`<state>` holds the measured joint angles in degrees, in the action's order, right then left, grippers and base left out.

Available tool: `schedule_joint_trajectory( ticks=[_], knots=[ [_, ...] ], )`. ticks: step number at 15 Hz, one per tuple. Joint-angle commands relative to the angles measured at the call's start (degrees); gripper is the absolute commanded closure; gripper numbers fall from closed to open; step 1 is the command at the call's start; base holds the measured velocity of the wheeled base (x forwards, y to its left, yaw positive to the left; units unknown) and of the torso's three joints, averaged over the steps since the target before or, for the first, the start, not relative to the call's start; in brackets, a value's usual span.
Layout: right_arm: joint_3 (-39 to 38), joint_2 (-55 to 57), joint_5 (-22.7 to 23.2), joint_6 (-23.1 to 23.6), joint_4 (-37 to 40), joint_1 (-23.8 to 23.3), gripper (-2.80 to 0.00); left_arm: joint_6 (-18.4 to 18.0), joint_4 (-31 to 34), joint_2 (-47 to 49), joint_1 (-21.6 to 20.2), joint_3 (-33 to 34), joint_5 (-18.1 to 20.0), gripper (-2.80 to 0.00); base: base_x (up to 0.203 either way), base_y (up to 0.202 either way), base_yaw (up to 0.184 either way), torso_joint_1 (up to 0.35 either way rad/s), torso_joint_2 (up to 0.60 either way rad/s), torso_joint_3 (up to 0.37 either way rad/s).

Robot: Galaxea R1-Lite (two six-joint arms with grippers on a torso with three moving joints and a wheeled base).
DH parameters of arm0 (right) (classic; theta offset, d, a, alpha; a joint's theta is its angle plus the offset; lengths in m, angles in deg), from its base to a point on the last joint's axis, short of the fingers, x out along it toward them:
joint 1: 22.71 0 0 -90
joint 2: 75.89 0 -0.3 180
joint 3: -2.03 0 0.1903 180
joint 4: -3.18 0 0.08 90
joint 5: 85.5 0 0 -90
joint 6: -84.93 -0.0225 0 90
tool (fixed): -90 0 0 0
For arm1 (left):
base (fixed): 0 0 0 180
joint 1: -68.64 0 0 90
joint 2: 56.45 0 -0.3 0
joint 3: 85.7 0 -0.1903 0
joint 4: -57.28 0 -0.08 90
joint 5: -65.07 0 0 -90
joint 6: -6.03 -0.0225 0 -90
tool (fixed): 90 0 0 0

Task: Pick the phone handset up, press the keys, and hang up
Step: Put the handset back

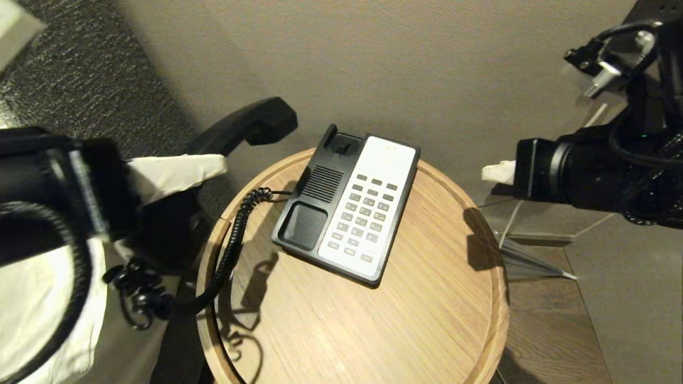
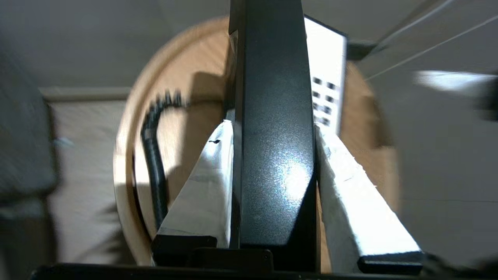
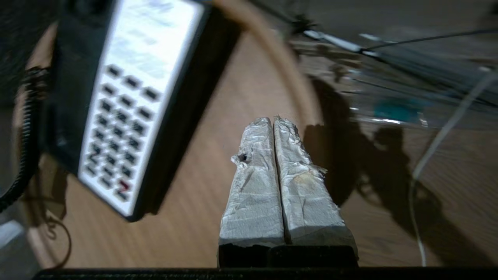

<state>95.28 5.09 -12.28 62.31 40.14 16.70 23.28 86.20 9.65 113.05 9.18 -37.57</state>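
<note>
Pinching phone handset [image 2: 272,155], left gripper [image 2: 272,128] fingers show.

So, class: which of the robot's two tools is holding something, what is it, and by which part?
The left tool holds the phone handset by its straight middle section, lifted off the phone base. The right tool is shut and empty.
</note>
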Motion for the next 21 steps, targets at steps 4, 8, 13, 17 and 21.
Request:
schedule_joint_trajectory(
  ticks=[4, 8, 13, 17, 21],
  knots=[
    [-7.29, -8.77, 0.0, -0.14, 0.56, -4.76, 0.0, -8.29, -5.11, 16.9, 0.87, -7.08, -4.83, 0.0, 0.0, 0.0, 0.0, 0.0, 0.0, 0.0],
    [-10.23, -11.39, 0.31, -0.19, 0.38, -4.78, 0.0, -12.37, -9.63, 21.11, 0.94, -9.08, -6.62, 0.0, 0.0, 0.0, 0.0, 0.0, 0.0, 0.0],
    [-11.26, -12.24, 0.26, -0.4, 0.47, -4.78, 0.0, -14.79, -11.35, 21.87, 0.94, -8.47, -6.62, 0.0, 0.0, 0.0, 0.0, 0.0, 0.0, 0.0],
    [-11.57, -12.24, 0.26, -0.36, 0.47, -4.78, 0.0, -15.05, -11.7, 21.79, 0.94, -8.55, -6.7, 0.0, 0.0, 0.0, 0.0, 0.0, 0.0, 0.0],
    [-12.14, -12.24, 0.26, -0.4, 0.47, -4.78, 0.0, -15.3, -11.61, 21.09, 2.2, -9.12, -6.74, 0.0, 0.0, 0.0, 0.0, 0.0, 0.0, 0.0]
  ],
)
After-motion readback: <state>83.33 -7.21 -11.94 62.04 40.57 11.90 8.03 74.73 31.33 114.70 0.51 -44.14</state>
